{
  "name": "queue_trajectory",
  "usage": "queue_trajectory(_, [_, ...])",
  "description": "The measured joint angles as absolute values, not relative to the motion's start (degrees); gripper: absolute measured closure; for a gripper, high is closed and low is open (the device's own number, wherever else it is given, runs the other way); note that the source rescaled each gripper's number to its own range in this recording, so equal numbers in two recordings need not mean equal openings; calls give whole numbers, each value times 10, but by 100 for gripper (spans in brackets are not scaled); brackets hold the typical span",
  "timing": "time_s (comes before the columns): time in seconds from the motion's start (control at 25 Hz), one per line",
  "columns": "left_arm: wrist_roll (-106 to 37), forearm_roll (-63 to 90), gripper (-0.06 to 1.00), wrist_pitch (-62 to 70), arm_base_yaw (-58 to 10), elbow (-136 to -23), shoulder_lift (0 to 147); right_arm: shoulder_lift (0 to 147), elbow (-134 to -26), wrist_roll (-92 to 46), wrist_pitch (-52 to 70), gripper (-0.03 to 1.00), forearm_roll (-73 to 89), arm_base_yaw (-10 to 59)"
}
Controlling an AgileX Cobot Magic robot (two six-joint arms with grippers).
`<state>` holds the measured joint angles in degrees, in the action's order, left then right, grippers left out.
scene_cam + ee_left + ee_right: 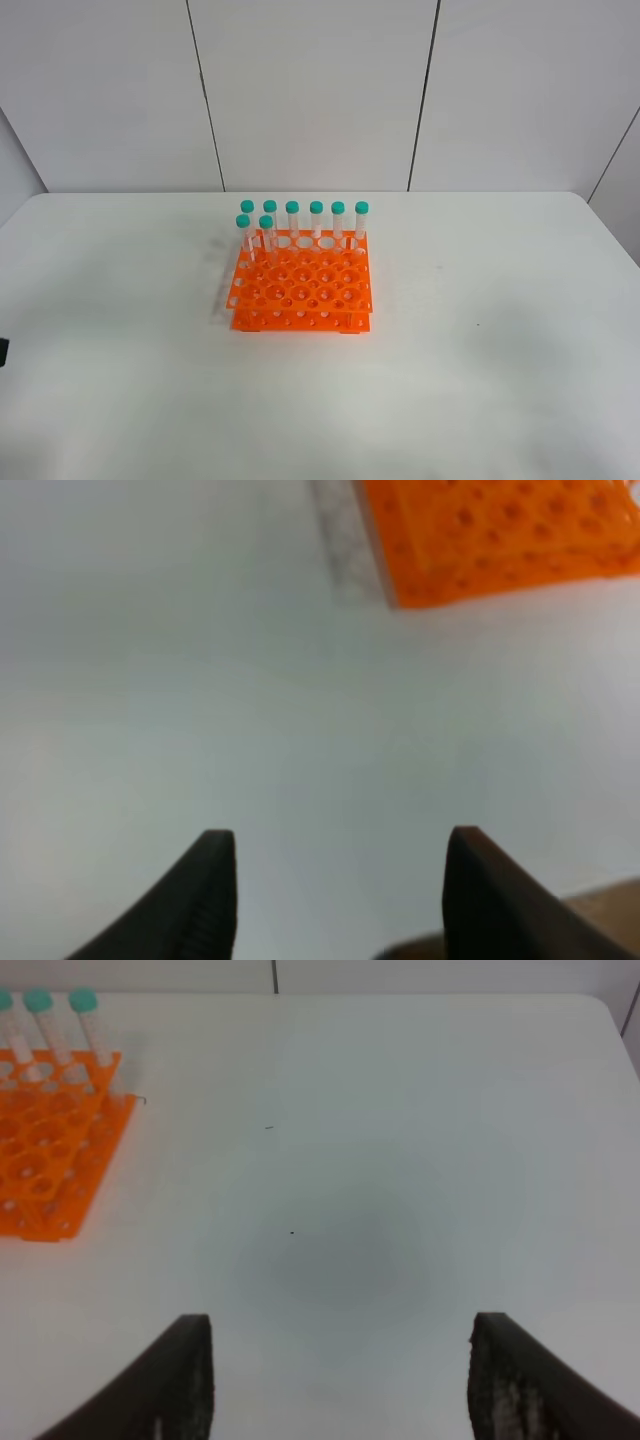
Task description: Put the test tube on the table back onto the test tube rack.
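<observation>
While upright, eight tubes (292,218), one rack (300,292)

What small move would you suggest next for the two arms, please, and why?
Probably none: I would hold both arms clear. Eight test tubes stand upright in the test tube rack, no loose one shows on the table, and the left gripper and right gripper are open and empty.

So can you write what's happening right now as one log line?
test tubes: all in test tube rack | table: no tube seen | left gripper: open, empty | right gripper: open, empty
</observation>
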<state>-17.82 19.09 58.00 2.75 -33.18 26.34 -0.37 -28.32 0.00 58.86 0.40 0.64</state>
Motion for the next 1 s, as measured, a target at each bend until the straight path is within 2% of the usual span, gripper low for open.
queue_trajectory(0.4, [-133,141,60,688,28,-332,141,-4,-283,0,589,38,4,6])
queue_trajectory(1.0, [-130,89,60,700,28,-316,109,-4,-283,0,589,38,4,6])
